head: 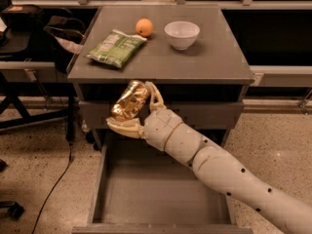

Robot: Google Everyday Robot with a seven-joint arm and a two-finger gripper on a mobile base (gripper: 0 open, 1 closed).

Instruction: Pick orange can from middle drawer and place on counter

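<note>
My gripper (139,106) is shut on the orange can (128,100), a dented shiny golden can, tilted in the fingers. It hangs in front of the cabinet, just below the front edge of the counter (204,57) and above the back part of the open middle drawer (161,189). The drawer's grey floor shows nothing lying on it. My cream arm reaches in from the lower right over the drawer.
On the counter lie a green snack bag (116,48), a round orange fruit (144,27) and a white bowl (182,34). A black chair and bag (29,28) stand at the left. A cable (53,184) runs over the speckled floor.
</note>
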